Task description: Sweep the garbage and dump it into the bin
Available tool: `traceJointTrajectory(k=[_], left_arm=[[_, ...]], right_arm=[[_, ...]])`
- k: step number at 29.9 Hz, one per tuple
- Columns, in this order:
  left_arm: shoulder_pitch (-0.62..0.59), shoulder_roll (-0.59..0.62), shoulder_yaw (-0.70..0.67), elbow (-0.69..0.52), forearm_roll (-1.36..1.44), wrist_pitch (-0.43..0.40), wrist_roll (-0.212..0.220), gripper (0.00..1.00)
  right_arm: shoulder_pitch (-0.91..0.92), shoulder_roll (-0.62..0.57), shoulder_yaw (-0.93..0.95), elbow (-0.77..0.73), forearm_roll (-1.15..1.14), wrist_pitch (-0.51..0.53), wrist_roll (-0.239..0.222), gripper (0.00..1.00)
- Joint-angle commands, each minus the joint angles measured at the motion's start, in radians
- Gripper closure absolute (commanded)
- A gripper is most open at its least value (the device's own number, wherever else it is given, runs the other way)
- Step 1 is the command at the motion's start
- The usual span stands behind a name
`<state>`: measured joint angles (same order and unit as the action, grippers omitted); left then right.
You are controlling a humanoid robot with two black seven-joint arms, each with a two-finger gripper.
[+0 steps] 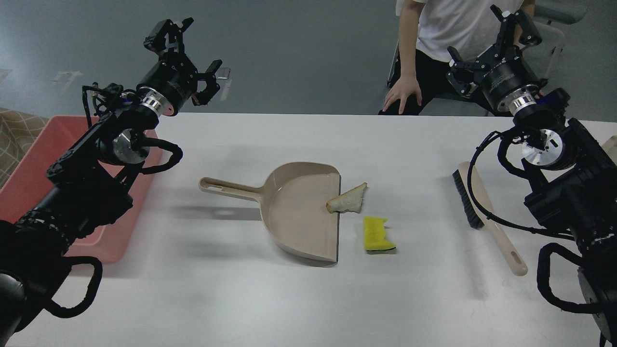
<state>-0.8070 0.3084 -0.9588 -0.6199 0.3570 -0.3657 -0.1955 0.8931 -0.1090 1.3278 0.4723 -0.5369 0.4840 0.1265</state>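
Two pieces of garbage lie mid-table: a triangular white bread slice (348, 199) resting at the open lip of the beige dustpan (299, 212), and a yellow sponge piece (378, 233) with a dark-green edge just right of the pan. The salmon-pink bin (36, 159) sits at the table's left edge, partly behind my left arm. My left gripper (193, 58) hangs open high above the table's far left, holding nothing. My right gripper (491, 46) is raised at the far right, also open and empty.
A beige hand brush (482, 212) with black bristles lies on the right of the white table (241, 299), handle toward me. A seated person (448, 29) rests a hand (402, 96) on their knee beyond the far table edge.
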Motion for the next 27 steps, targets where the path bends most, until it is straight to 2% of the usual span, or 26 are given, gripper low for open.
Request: traceJointTrajectory(k=[1,27], left_arm=[[-0.001,-0.003,0.000,0.000,0.000,0.005,-0.001,0.02],[-0.017,0.009,0.003,0.000,0.000,0.014,0.004,0.02]], right_arm=[[0.000,-0.001,0.001,0.002,0.000,0.001,0.004,0.00],[-0.013,-0.012,0.019,0.022,0.005,0.005,-0.005,0.00]])
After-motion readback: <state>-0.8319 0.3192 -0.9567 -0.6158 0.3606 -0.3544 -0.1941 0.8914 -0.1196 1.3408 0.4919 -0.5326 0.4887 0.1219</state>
